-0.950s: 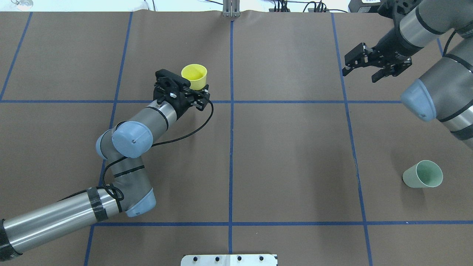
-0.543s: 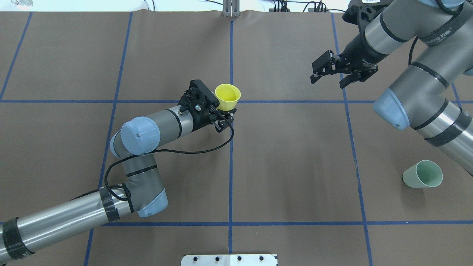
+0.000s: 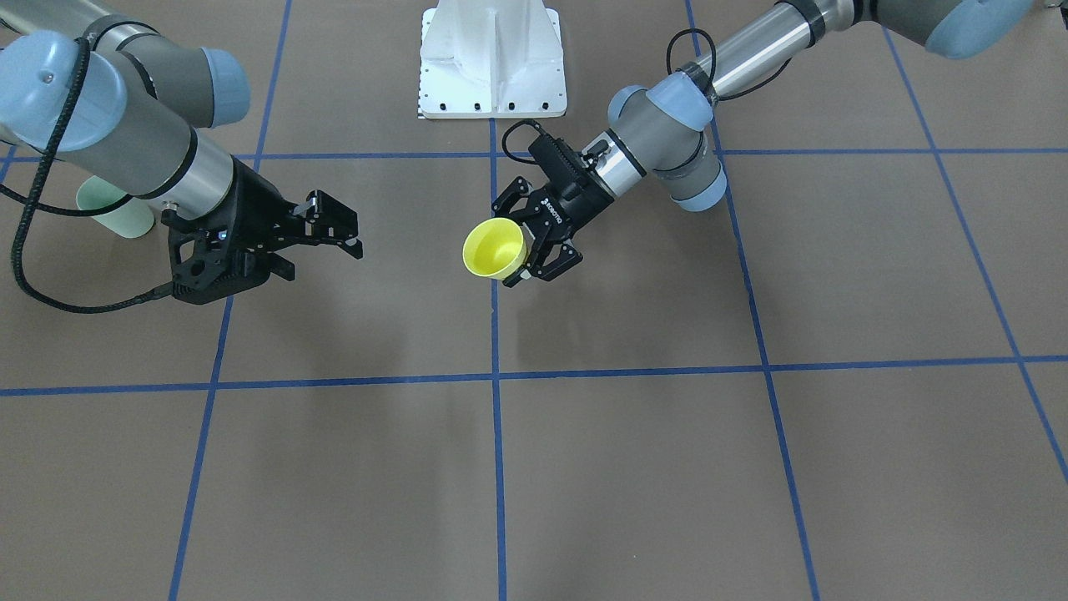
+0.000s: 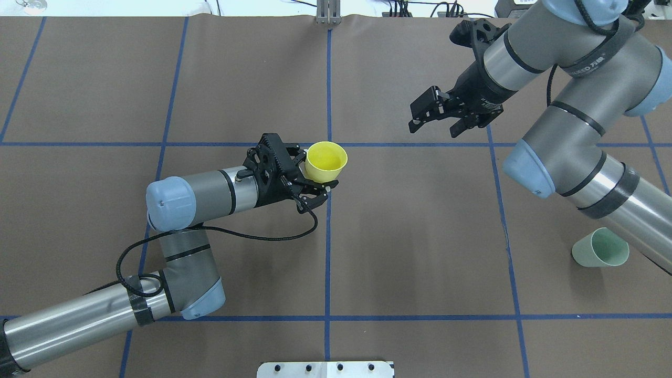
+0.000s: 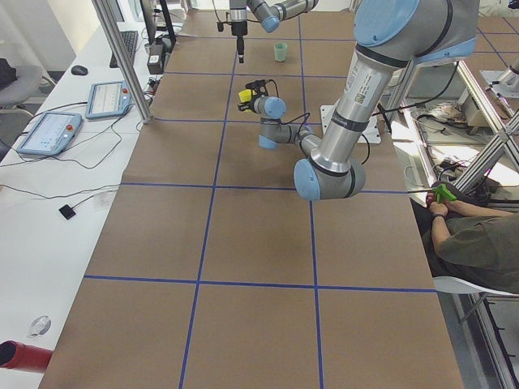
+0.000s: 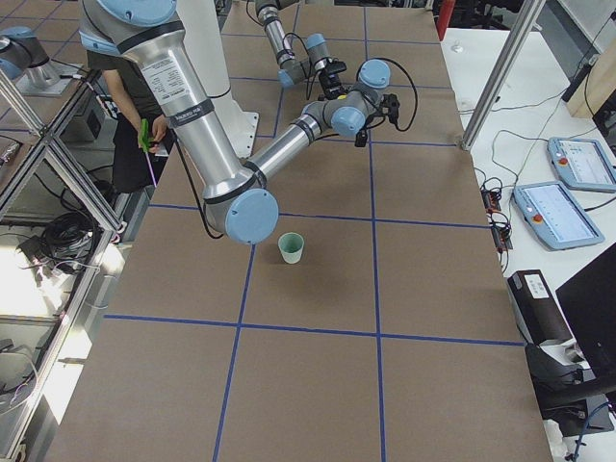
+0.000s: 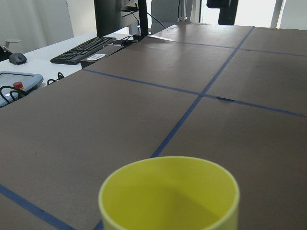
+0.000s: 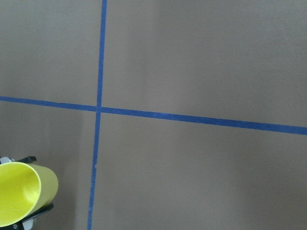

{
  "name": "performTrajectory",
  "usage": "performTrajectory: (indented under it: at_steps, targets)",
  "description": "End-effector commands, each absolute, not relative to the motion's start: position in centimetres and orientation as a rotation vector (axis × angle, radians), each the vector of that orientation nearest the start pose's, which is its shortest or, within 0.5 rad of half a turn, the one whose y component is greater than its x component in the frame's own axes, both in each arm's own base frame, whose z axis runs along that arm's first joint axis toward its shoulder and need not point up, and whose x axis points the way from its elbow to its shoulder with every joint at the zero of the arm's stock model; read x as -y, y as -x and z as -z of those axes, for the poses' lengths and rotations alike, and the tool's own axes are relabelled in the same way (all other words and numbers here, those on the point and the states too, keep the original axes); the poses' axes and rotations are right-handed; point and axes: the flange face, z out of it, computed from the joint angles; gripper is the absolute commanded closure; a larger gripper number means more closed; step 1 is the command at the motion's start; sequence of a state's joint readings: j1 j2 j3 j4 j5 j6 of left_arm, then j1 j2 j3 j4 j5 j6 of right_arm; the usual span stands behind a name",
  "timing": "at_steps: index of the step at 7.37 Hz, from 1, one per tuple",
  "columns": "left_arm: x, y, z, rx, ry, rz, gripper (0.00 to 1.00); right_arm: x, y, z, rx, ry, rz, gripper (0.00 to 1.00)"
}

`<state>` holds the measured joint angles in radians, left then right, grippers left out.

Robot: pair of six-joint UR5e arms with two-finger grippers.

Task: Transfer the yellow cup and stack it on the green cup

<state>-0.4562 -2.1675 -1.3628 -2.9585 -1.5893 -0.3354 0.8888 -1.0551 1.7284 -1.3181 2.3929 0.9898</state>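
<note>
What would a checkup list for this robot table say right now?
Surface: brown table marked with blue tape lines.
Job's things: yellow cup lifted off the table and tilted, near the middle line; green cup standing upright on the table on the robot's right.
Clutter: nothing seen.
Grippers: left gripper shut on the yellow cup; right gripper open and empty, above the table.
Cables: black cable loops from the left wrist; second cable loops off the right arm.
Surroundings: seated person beside the table; control pendants and keyboard off to the side.
</note>
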Motion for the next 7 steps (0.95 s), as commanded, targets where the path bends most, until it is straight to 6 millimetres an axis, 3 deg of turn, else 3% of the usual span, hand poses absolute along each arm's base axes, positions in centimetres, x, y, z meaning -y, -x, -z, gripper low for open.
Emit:
performTrajectory:
  at_steps: [1,2,5,7]
  targets:
    - [39.7,-55.7,-23.5,-1.284,-1.322,-0.559,0.62,50.8,38.0,-22.4,1.177,0.014,0.130,0.01]
    - [39.6,-55.7,-23.5,-1.284,-1.322,-0.559,0.62,50.2,39.1,-21.3,1.188,0.025,0.144,0.01]
    - [38.1,-56.8,-23.1,-1.304,-1.312,-0.574,0.62,48.3,41.8,-21.2,1.192,0.074,0.184,0.03]
    - [36.8,-57.7,-22.7,-1.319,-1.311,-0.593,0.62,47.7,43.0,-21.7,1.183,0.119,0.169,0.17]
